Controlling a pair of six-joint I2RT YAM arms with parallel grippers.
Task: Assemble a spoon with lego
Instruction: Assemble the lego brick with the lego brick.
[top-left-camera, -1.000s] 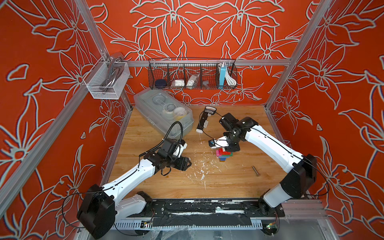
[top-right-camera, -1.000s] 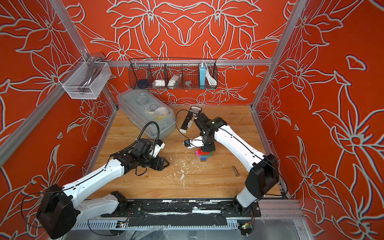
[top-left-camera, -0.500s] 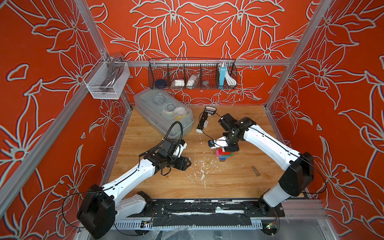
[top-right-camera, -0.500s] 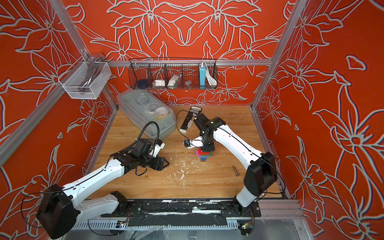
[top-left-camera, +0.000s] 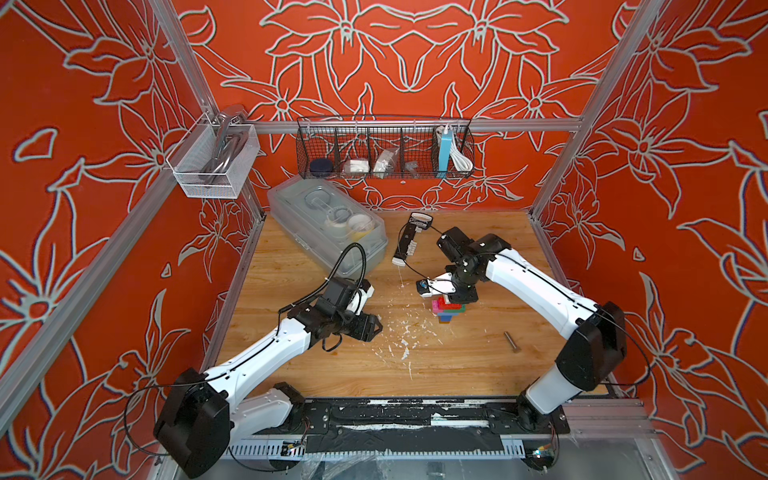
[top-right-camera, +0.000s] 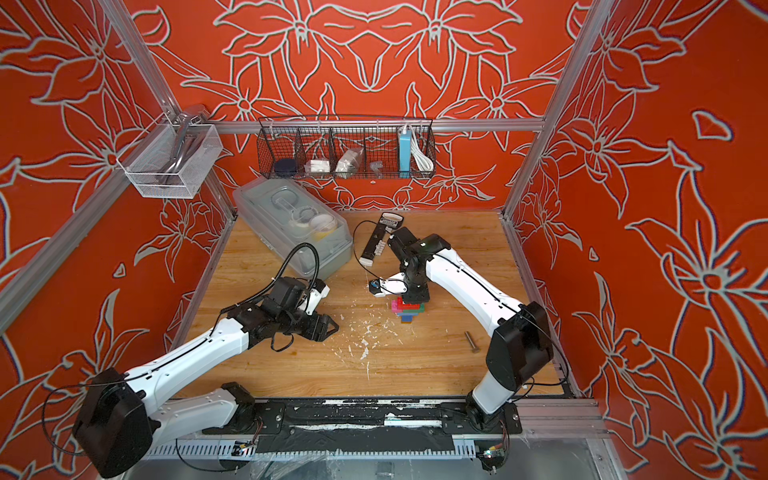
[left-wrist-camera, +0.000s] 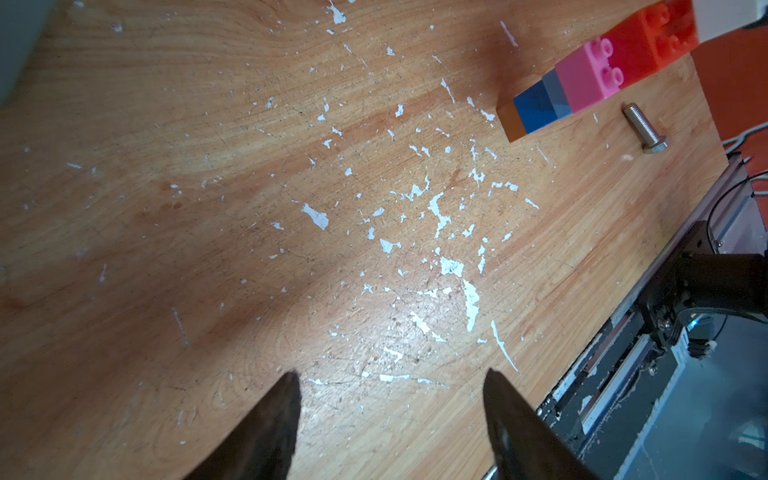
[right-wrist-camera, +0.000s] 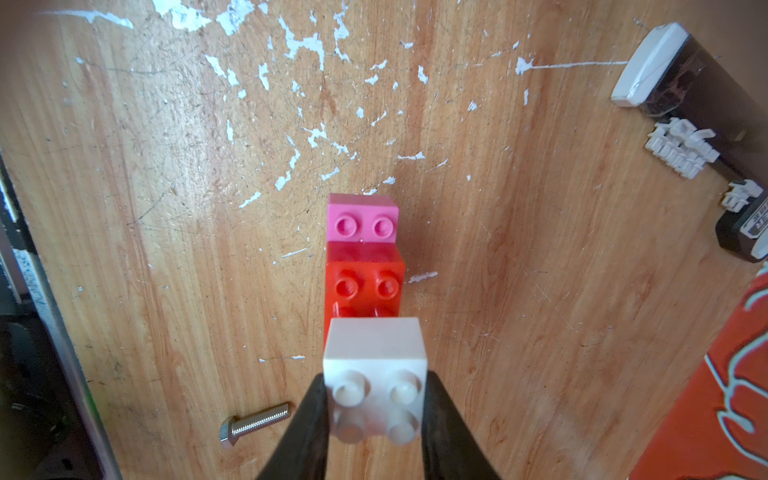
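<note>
Your right gripper (right-wrist-camera: 376, 399) is closed on the white brick (right-wrist-camera: 376, 353), with one finger on each side face and the studs facing up. Directly under it is the red brick (right-wrist-camera: 365, 286), and further down the pink brick (right-wrist-camera: 361, 218). They belong to the spoon (top-left-camera: 449, 309), which stands on its brown end near the middle of the table (top-left-camera: 457, 365).

I cannot tell if the white brick is already seated. Press straight down, without tilt, and hold its edges parallel to the red one. The stem below is narrow, so I think a sideways push could tip the stack.

Your left gripper (left-wrist-camera: 390, 374) has its jaws apart and holds nothing. It is well apart from the spoon, and it could steady the stem.
</note>
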